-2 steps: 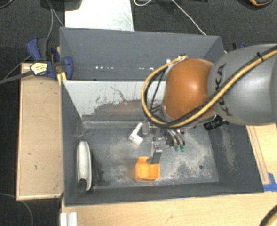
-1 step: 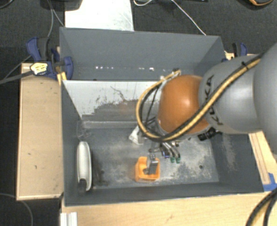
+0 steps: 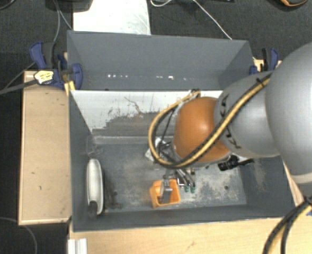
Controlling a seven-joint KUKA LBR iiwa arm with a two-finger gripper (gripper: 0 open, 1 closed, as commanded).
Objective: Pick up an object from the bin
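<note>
My gripper hangs low near the bin's front wall, at about the middle, under the arm's orange cover. Right below it and slightly left lies a small orange block-shaped thing with a grey part on its top. The gripper is directly over the block's right half and covers part of it. Whether it touches the block is not visible.
A long, pale grey, rounded thing lies along the bin's left wall, end toward the front. The arm and its looping cables cover the bin's right half. The back of the bin floor shows scuffed bare metal.
</note>
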